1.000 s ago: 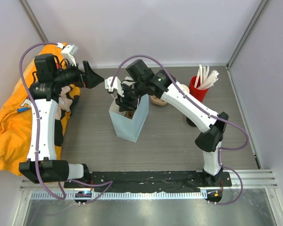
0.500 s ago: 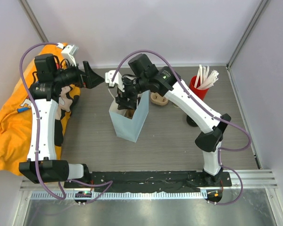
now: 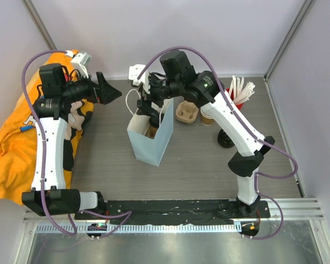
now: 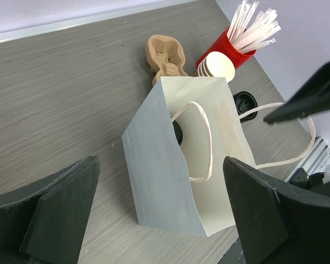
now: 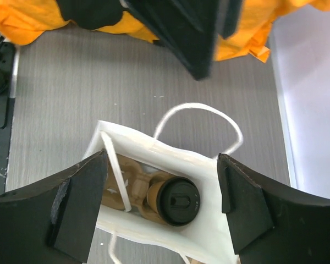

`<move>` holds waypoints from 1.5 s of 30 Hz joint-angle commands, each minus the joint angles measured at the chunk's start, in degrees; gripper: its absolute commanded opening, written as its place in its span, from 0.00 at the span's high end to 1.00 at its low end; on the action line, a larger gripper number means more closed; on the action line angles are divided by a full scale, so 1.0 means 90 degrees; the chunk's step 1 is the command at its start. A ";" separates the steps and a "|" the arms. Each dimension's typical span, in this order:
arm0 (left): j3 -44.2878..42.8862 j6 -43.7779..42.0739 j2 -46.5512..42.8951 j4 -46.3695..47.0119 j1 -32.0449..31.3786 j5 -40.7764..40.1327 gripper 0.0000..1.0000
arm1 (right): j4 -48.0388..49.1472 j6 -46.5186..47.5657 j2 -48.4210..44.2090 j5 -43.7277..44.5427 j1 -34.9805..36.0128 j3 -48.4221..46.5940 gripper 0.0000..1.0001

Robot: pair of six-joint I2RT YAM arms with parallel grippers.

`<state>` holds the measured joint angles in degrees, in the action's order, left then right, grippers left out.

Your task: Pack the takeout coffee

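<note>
The takeout coffee [image 5: 176, 201], a brown paper cup with a black lid, stands upright inside the white paper bag [image 3: 148, 144] in a brown pulp carrier [image 5: 126, 176]. An edge of its lid shows in the left wrist view [image 4: 177, 132]. My right gripper [image 3: 149, 108] is open and empty, just above the bag's mouth; in its own view [image 5: 162, 159] the jaws stand wide on either side of the bag [image 5: 206, 165]. My left gripper [image 3: 107, 91] is open and empty, raised left of the bag, looking down at it [image 4: 160, 165]. The bag [image 4: 159, 181] stands upright with loose string handles.
A second pulp carrier [image 3: 187, 113], a stack of lidless brown cups [image 3: 208, 116] and a red cup of wrapped straws [image 3: 234, 102] stand behind and to the right of the bag. A loose black lid [image 3: 225, 142] lies at the right. An orange cloth [image 3: 11, 148] covers the left edge.
My right gripper has risen out of the bag's mouth and drawn back, open; the cup stays in the bag. The left arm has not moved.
</note>
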<state>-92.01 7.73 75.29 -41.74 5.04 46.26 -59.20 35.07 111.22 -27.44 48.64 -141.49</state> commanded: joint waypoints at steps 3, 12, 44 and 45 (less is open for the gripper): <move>-0.0031 -0.0038 -0.0221 0.0233 0.0055 0.0153 0.00 | 0.0600 -0.0683 -0.0385 0.0022 -0.0589 -0.0197 0.15; -0.0080 -0.0106 -0.0221 0.0165 0.0046 0.0543 0.00 | 0.1138 -0.1377 -0.0385 -0.0213 -0.1439 -0.0470 0.16; -0.0948 -0.0663 0.0990 -0.0480 -0.1585 -0.0520 0.00 | -0.0024 0.1338 -0.1703 -0.2478 -0.2456 0.2352 0.27; -0.0997 -0.0663 0.1000 -0.0470 -0.1576 -0.0579 0.00 | -0.0005 0.1338 -0.1684 -0.2585 -0.2456 0.2362 0.27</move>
<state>-97.65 3.03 83.35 -44.88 -9.17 43.75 -61.14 45.25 97.23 -46.76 26.41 -120.27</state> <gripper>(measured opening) 0.995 0.732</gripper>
